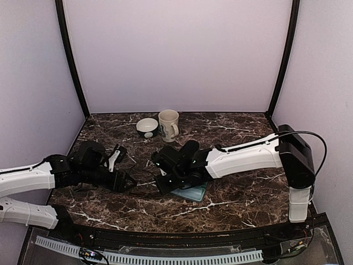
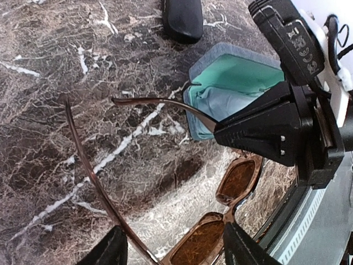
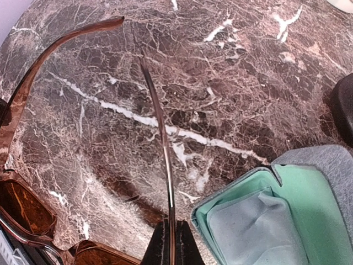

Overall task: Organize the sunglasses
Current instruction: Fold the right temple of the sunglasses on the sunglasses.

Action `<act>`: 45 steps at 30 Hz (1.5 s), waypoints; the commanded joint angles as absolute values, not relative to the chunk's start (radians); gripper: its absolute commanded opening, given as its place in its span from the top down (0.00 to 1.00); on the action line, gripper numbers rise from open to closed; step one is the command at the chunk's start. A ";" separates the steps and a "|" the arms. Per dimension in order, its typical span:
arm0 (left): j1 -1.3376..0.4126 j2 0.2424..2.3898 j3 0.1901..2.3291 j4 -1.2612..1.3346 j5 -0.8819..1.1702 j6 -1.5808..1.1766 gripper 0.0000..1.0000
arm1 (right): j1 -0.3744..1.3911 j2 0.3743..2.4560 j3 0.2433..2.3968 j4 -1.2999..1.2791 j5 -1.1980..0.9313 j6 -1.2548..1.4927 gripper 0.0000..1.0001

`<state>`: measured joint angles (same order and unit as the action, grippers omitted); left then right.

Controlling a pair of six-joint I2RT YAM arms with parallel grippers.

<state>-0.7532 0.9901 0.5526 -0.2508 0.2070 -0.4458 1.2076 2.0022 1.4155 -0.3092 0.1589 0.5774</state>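
A pair of brownish sunglasses point(image 2: 238, 179) with amber lenses is held low over the marble table point(image 1: 231, 210), its arms unfolded. My right gripper point(image 3: 172, 234) is shut on one thin arm of the sunglasses point(image 3: 160, 127), right beside the open grey-blue case point(image 3: 265, 221). My left gripper point(image 2: 174, 237) is open, its fingers standing on either side of one lens, one fingertip point(image 2: 240, 243) near the bridge and the other beside the second arm. In the top view both grippers meet at the table's middle, left gripper point(image 1: 128, 181) facing right gripper point(image 1: 165, 185).
The grey-blue case point(image 1: 193, 193) has a mint lining and a cloth point(image 2: 231, 96) inside. A black oblong case point(image 2: 183, 19) lies just beyond it. A cream mug point(image 1: 169, 125) and a small bowl point(image 1: 147, 127) stand at the back.
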 commanded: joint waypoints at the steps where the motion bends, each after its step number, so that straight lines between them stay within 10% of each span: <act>1: -0.774 1.019 0.557 -0.221 0.236 -0.421 0.40 | 1.203 1.942 1.393 -0.252 0.172 0.591 1.00; 30: -0.893 1.148 0.558 -0.062 0.370 -0.344 0.47 | 1.136 1.877 1.251 -0.103 0.078 0.655 1.00; 40: -0.893 1.076 0.533 0.009 0.350 -0.384 0.07 | 1.179 1.830 1.189 -0.084 0.160 0.531 1.00; 45: -0.893 1.051 0.508 0.075 0.421 -0.363 0.04 | 1.185 1.815 1.174 -0.064 0.134 0.500 1.00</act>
<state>-0.8886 1.0748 0.5312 -0.0013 0.3569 -0.3779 1.1770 1.8549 1.1866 -0.1123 0.1318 0.5472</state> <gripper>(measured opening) 0.967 0.026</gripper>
